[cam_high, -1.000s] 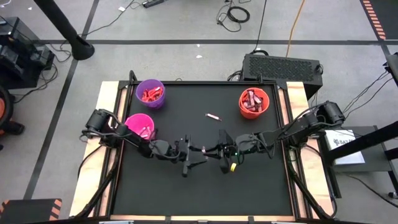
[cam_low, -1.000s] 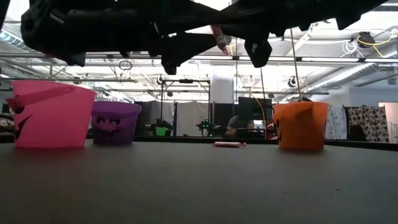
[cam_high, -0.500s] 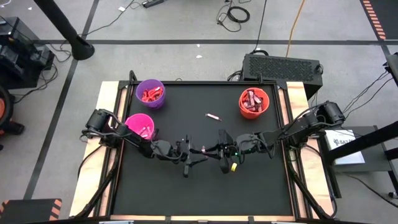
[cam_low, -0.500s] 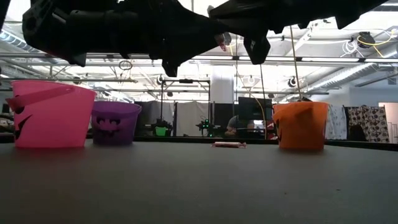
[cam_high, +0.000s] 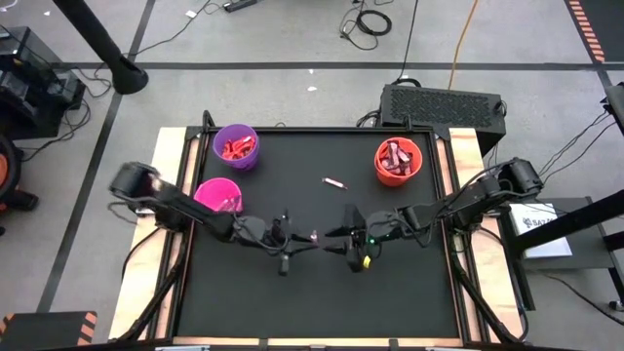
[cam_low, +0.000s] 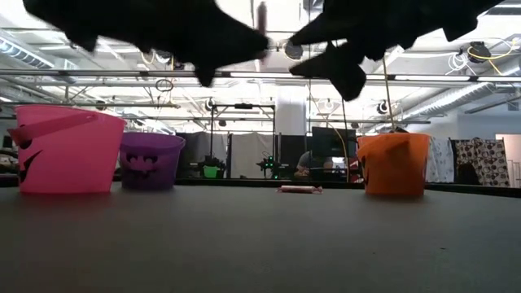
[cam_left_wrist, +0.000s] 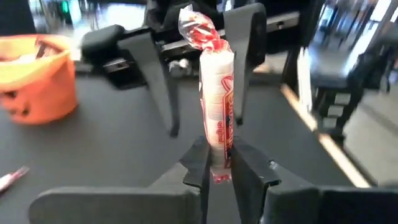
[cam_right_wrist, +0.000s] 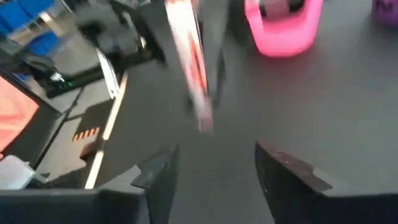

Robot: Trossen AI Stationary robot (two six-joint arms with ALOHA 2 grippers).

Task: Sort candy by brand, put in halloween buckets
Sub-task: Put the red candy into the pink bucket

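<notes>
I have the left gripper [cam_left_wrist: 219, 163] pinched on the lower end of a slim candy roll [cam_left_wrist: 216, 106], chalky pink-white discs in crinkled clear wrap, held above mid-table. My right gripper [cam_right_wrist: 214, 165] faces it just beside, fingers spread wide, holding nothing. One thin stick [cam_high: 335, 182] lies flat between the purple bucket [cam_high: 235, 146] and the orange bucket [cam_high: 398, 162]; a glossy pink bucket [cam_high: 217, 198] sits left.

readable text: none | candy stick [cam_left_wrist: 216, 118] wrapper print: too blurred to read
</notes>
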